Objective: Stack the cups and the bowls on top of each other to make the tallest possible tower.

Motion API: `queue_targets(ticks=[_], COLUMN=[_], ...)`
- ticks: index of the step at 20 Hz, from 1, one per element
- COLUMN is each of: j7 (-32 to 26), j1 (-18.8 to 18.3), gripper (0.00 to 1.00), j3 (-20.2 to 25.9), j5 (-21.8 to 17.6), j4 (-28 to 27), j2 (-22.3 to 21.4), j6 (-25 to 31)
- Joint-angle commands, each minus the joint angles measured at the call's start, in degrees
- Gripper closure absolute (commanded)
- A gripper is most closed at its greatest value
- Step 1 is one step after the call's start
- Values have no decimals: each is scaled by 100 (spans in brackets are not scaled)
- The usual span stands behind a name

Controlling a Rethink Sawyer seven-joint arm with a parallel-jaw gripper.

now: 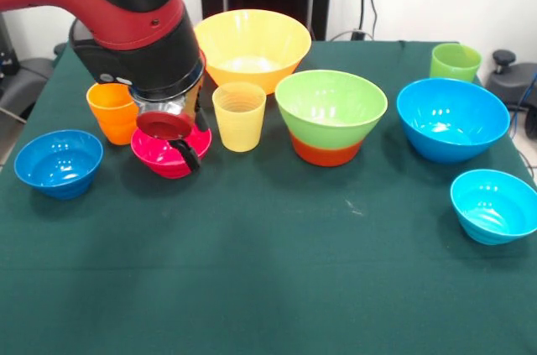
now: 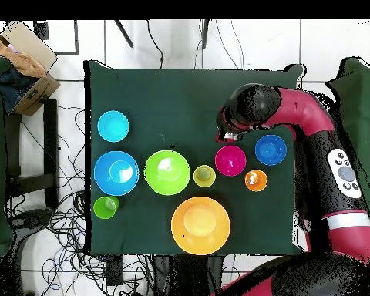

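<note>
My gripper (image 1: 179,147) hangs at the near rim of the magenta bowl (image 1: 159,158); in the overhead view the gripper (image 2: 227,135) is at that bowl's (image 2: 231,161) edge. It holds nothing. The orange cup (image 1: 112,112) stands just left of it and the pale yellow cup (image 1: 239,117) just right, on the table. The tower is the light green bowl (image 1: 331,105) nested in the orange-red bowl (image 1: 327,153). The big yellow-orange bowl (image 1: 252,46) is behind. The light green cup (image 1: 455,61), big blue bowl (image 1: 451,118) and small cyan bowl (image 1: 493,205) are at the right. The small dark blue bowl (image 1: 59,162) is at the left.
The green cloth table (image 1: 268,279) has a wide bare strip along its near side. The arm's red and black body (image 1: 126,2) hangs over the far left corner. In the overhead view a cardboard box (image 2: 22,65) and cables lie off the table.
</note>
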Motion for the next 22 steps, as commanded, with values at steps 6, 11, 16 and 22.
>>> queue_targets(ticks=[6, 11, 16, 22], j7=[-1152, -755, -720, -690], j1=[-97, -100, -149, -163], gripper=[0, 0, 0, 0], j3=[-82, -2, 42, -13], j5=[-640, -664, -660, -665], j4=[-115, 148, 349, 460], j2=[208, 350, 299, 306], j6=[-295, -905, -1142, -1403])
